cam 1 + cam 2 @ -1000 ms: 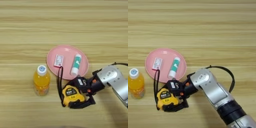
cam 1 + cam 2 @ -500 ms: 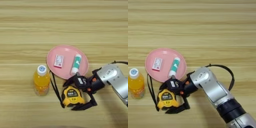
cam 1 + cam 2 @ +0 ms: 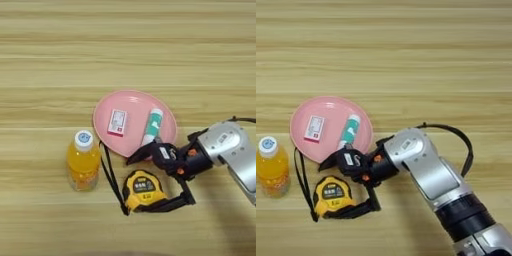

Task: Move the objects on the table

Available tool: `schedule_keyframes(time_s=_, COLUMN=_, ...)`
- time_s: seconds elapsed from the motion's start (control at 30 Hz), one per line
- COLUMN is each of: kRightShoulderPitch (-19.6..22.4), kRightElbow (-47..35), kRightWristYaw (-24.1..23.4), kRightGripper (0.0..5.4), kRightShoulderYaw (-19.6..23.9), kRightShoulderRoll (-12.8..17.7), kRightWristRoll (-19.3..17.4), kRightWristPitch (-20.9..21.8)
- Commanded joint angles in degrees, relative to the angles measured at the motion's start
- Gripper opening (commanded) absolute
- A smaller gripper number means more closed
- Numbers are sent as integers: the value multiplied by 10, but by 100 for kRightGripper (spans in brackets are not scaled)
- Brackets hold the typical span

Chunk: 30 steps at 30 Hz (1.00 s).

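Since a second ago the two-fingered black right gripper point(image 3: 150, 182) has spread wide and let go of the yellow-black tape measure with black strap point(image 3: 143, 189). The tape measure now lies on the light wooden table point(image 3: 128, 55) just below the round pink plate point(image 3: 133, 103), which holds the white tube with green label point(image 3: 152, 125) and a small white-and-red card point(image 3: 117, 122). The small orange-drink bottle with white cap point(image 3: 83, 160) stands left of the plate.

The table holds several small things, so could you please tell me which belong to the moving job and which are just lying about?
Belonging to the job:
- orange-drink bottle, upright
- tape measure, between the open fingers of the right gripper
- white tube, lying on the plate

Just lying about:
- pink plate
- small pink-and-white card on the plate
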<state>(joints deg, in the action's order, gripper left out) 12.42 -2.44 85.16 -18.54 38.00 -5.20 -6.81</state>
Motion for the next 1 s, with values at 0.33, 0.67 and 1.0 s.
schedule_keyframes(time_s=0.33, kRightShoulderPitch=56, kRightElbow=-32, kRightWristYaw=-55, kRightGripper=537, kRightShoulderYaw=96, kRightShoulderRoll=-1, kRightWristRoll=-81, kRightWristPitch=-20)
schedule_keyframes(time_s=0.67, kRightShoulderPitch=105, kRightElbow=33, kRightWristYaw=-156, kRightGripper=537, kRightShoulderYaw=130, kRightShoulderRoll=-31, kRightWristRoll=-52, kRightWristPitch=15)
schedule_keyframes(time_s=1.0, kRightShoulderPitch=120, kRightElbow=81, kRightWristYaw=-216, kRightGripper=537, kRightShoulderYaw=123, kRightShoulderRoll=-30, kRightWristRoll=4, kRightWristPitch=16)
